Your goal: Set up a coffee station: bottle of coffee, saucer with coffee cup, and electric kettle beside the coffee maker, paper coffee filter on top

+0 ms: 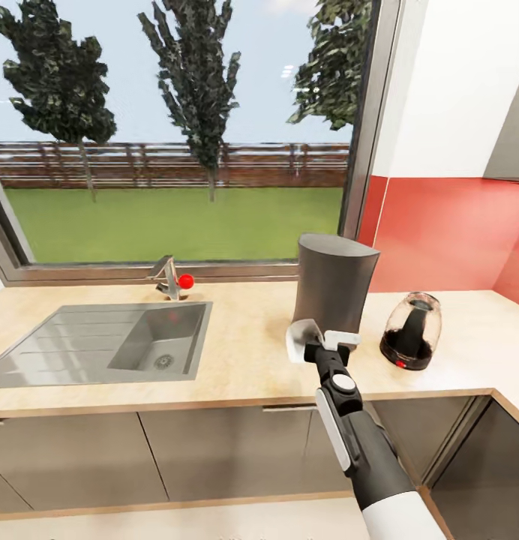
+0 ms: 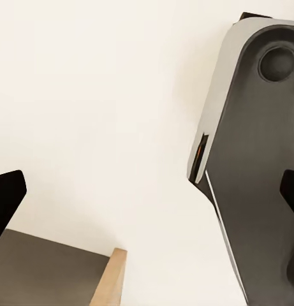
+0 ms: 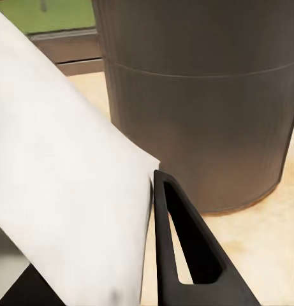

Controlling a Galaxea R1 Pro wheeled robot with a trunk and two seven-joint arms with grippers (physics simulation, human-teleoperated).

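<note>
Right claw clamped on paper coffee filter, held low against front of coffee maker near worktop front edge. Light, floppy, easily creased; best pinched at rim, lifted gently onto flat top. Left claw: open, empty.

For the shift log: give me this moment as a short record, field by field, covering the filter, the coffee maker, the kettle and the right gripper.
paper coffee filter: white, held in the right gripper, low in front of the coffee maker
coffee maker: upright on the kitchen countertop, flat top bare
electric kettle: on the countertop, to the coffee maker's right, apart from it
sink: left of the coffee maker, faucet behind it
filter step: not yet done
</note>
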